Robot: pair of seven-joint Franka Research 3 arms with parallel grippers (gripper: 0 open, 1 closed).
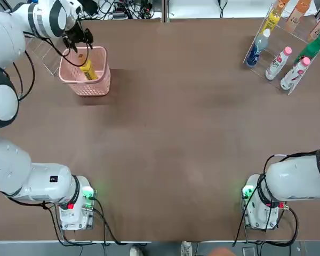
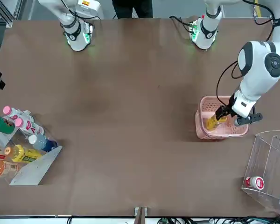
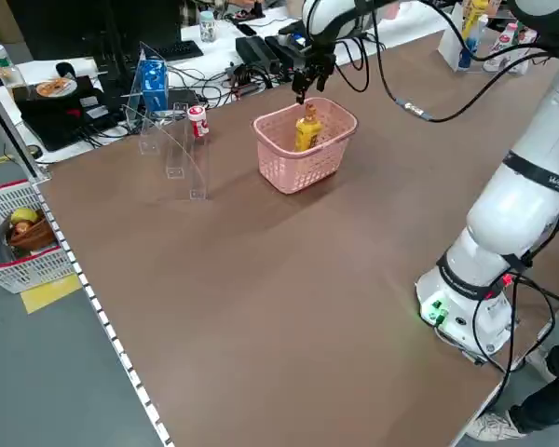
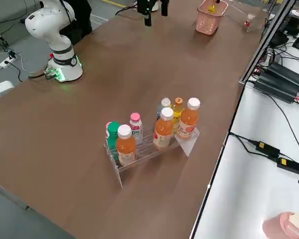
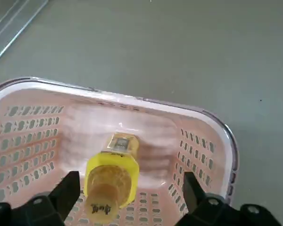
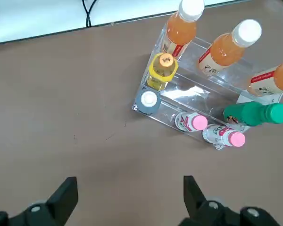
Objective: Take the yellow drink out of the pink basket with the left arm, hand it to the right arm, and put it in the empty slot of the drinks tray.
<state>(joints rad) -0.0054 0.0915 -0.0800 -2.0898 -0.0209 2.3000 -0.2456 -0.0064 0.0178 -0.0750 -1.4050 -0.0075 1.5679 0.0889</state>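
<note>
The yellow drink point(image 1: 88, 70) stands tilted inside the pink basket point(image 1: 98, 85) at the far left of the table. My left gripper point(image 1: 78, 39) hangs open just above the basket. In the left wrist view its fingers point(image 5: 69, 189) flank the yellow drink's cap point(image 5: 106, 184) without touching it. From the front, the yellow drink point(image 2: 214, 120) leans in the pink basket point(image 2: 210, 133) under the left gripper point(image 2: 233, 116). My right gripper point(image 6: 129, 181) is open, holds nothing and hovers high over bare table beside the drinks tray point(image 6: 179, 107). One empty slot point(image 6: 198, 92) shows between a yellow-bodied bottle and the green one.
A clear acrylic box point(image 2: 267, 161) with a small red-white can point(image 2: 254, 182) stands beside the basket, toward the table's corner. The drinks tray point(image 1: 260, 33) holds several bottles at the far right. A person point(image 2: 133, 6) stands behind the arm bases.
</note>
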